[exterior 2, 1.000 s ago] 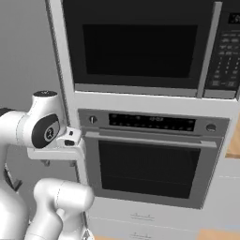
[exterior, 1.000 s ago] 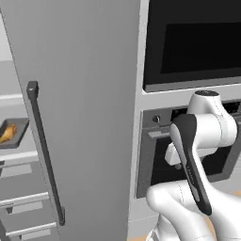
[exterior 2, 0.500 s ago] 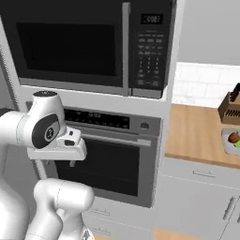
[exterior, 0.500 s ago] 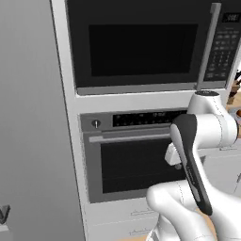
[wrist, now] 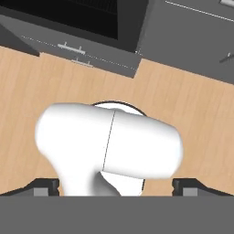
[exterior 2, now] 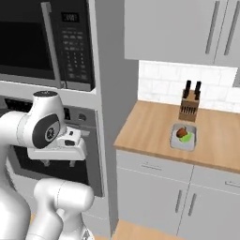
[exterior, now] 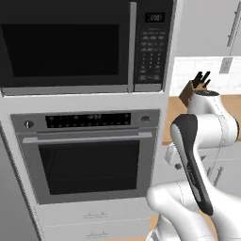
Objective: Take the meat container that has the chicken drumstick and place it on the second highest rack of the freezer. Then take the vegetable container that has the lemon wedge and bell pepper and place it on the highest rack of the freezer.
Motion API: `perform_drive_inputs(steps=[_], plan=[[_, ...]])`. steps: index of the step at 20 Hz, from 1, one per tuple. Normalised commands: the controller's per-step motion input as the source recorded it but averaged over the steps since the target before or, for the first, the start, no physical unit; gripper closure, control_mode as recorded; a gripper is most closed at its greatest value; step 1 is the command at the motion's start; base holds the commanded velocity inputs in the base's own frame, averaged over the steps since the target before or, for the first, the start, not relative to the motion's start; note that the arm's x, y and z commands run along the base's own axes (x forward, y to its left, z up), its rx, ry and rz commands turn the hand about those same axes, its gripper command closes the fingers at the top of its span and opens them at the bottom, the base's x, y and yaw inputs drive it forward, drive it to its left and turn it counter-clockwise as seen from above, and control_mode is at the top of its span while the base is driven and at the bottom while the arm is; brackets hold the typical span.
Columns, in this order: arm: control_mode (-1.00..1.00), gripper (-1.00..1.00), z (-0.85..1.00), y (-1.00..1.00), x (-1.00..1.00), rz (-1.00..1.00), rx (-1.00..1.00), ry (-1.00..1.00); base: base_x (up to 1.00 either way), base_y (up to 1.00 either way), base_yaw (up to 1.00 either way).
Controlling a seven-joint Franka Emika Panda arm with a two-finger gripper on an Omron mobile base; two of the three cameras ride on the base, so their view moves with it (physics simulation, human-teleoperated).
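The oven (exterior: 89,155) stands just behind the gripper (exterior 2: 58,162), the microwave (exterior: 84,44) above it. The table (exterior 2: 154,126) lies off to its right, carrying the vegetable container (exterior 2: 183,137) with bell pepper (exterior 2: 181,132) and lemon wedge (exterior 2: 187,138). The gripper hangs wide apart, empty.

We stand in a home kitchen: a built-in microwave (exterior: 84,44) above a wall oven (exterior: 89,157), a wooden counter (exterior 2: 154,129) with a knife block (exterior 2: 189,105), grey cabinets (exterior 2: 180,28) and white tile backsplash (exterior 2: 164,77).
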Motion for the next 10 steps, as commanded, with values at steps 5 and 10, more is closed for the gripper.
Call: perform_drive_inputs(steps=[5,10], plan=[[1.00,-1.00,0.00,0.00,0.00,0.00,0.00,0.00,0.00,-0.95,0.11],[1.00,-1.00,0.00,0.00,0.00,0.00,0.00,0.00,0.17,-0.83,0.05]])
